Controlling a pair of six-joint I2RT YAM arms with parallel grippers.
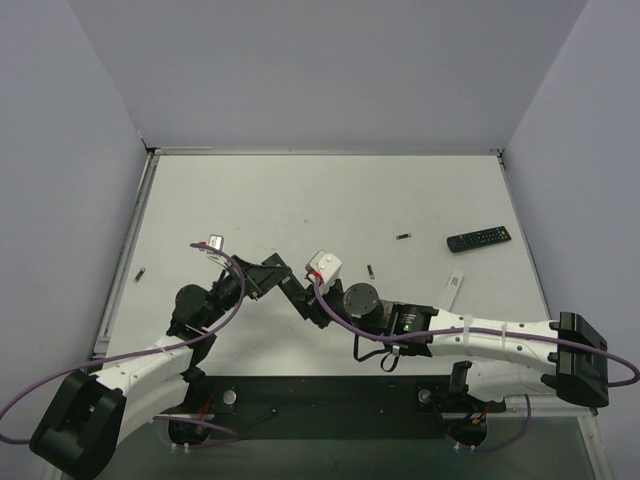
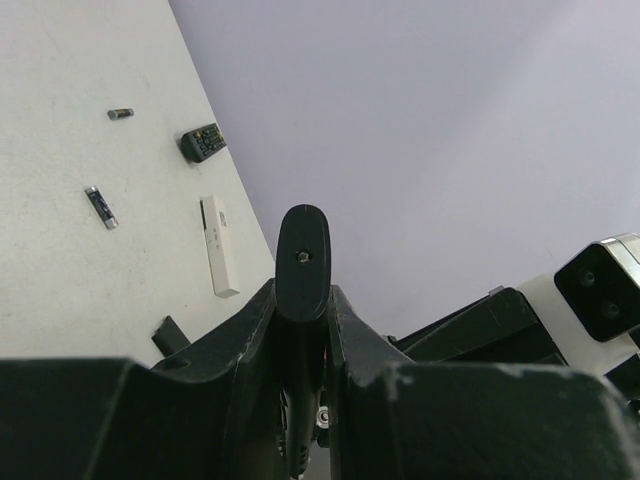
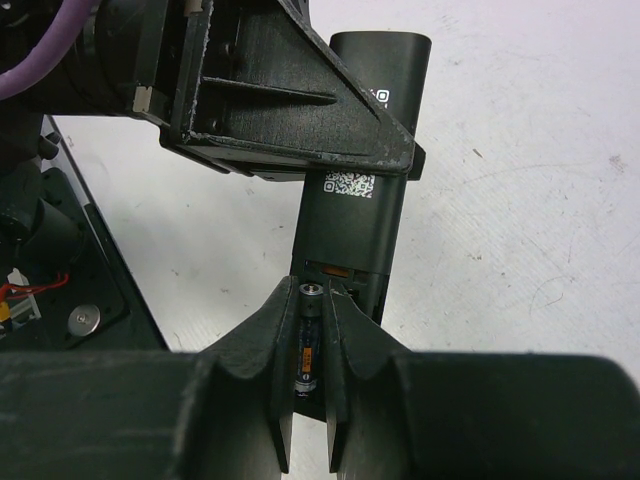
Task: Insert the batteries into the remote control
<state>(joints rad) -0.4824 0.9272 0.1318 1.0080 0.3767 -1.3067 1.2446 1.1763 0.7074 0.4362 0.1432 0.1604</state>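
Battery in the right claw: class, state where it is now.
Right wrist view, bottom centre: the battery sits pinched in the right claw, its tip at the open end of the dark remote held by the left claw.

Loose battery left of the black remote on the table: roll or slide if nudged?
Likely rolls: the battery is a small cylinder lying on its side on the flat table. Probably light, being tiny beside the black remote. Its smooth casing may slip.

Robotics lab cell: white table (image 1: 300, 195) boxed by plain grey walls (image 1: 330, 70), 2 bolted arms (image 1: 500, 335).
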